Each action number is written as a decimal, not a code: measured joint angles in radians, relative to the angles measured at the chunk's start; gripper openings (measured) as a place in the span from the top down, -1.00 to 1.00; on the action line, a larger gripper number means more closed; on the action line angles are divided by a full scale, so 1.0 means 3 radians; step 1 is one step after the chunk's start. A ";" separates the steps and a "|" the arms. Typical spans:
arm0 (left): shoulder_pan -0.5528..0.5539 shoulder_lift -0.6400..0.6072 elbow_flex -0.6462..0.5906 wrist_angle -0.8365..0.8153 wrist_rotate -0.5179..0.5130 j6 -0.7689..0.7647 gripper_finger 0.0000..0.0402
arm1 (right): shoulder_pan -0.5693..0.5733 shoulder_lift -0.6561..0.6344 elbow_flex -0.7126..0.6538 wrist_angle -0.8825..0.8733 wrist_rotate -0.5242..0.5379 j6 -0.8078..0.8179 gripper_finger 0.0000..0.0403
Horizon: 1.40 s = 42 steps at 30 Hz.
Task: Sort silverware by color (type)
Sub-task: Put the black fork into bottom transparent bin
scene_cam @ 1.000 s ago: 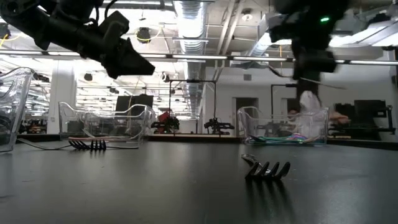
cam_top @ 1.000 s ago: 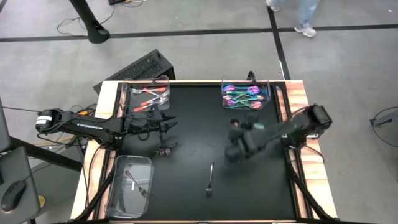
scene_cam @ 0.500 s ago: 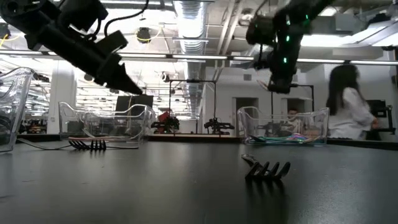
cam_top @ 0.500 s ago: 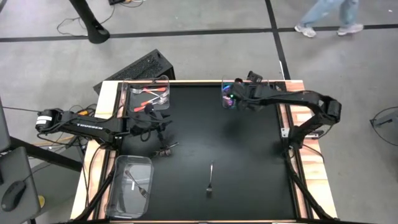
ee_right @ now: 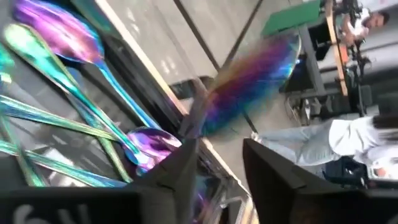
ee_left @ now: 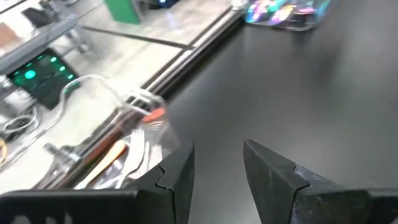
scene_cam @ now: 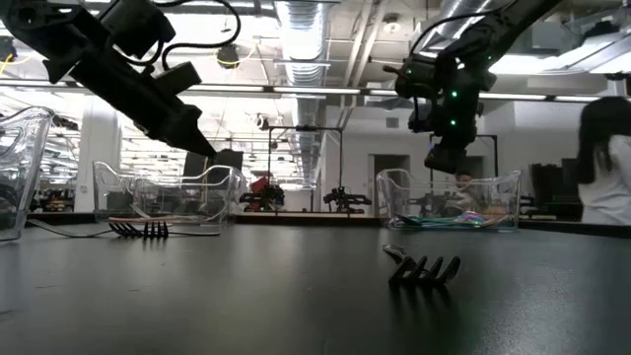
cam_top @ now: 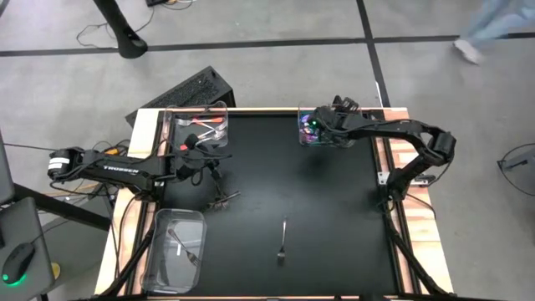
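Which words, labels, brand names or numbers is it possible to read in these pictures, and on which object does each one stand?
White lettering runs along the dark left arm in the high view: too small to read for certain.
Pale marks show at the edge of the right wrist view, on the dark gripper body: cut off, not readable.
On the clear plastic trays, the black table mat and the metal forks and spoons: no text visible.

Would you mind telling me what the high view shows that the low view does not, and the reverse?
Only the high view shows the keyboard beyond the table. Only the low view shows the ceiling lights in the room behind. Both show the right gripper above the tray of iridescent silverware, the left gripper, and two dark forks on the table.
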<state>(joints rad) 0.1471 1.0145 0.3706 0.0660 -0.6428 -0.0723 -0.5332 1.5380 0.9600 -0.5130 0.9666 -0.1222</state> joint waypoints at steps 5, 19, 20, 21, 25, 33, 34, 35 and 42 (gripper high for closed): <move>0.0046 0.0000 0.0000 -0.0017 0.0068 -0.0075 0.37 | 0.0014 -0.0044 0.0000 -0.0006 0.0004 -0.0067 0.04; -0.0090 0.0000 0.0000 -0.0363 0.0395 -0.0242 0.37 | 0.0826 -0.0049 0.0244 -0.0510 -0.1409 0.1714 0.04; -0.0118 0.0000 0.0000 -0.0348 0.0418 -0.0242 0.37 | 0.0927 -0.0049 0.0251 -0.0490 -0.1633 0.1896 0.04; -0.0152 0.0000 0.0000 -0.0322 0.0444 -0.0242 0.37 | 0.1039 -0.0049 0.0252 -0.0466 -0.1824 0.2066 0.04; -0.0330 0.0001 0.0000 -0.0225 0.0694 -0.0155 0.37 | 0.1567 -0.0004 0.0252 -0.0457 -0.2195 0.2706 0.04; -0.0842 0.0001 0.0000 -0.0163 0.0922 0.0225 0.37 | 0.2695 0.0181 0.0249 -0.0112 -0.2198 0.2997 0.04; -0.0888 0.0001 0.0000 -0.0162 0.0908 0.0254 0.37 | 0.2802 0.0255 0.0251 0.0046 -0.2190 0.2978 0.04; -0.0928 0.0001 0.0000 -0.0163 0.0905 0.0283 0.37 | 0.2898 0.0323 0.0252 0.0199 -0.2191 0.2929 0.04; -0.1060 0.0001 0.0000 -0.0122 0.0751 0.0350 0.37 | 0.3271 0.0843 0.0262 0.0934 -0.2198 0.2099 0.07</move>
<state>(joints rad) -0.1709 1.0147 0.3705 0.0294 -0.4175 0.0326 0.4481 1.7910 1.0387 -0.2328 0.3072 0.5074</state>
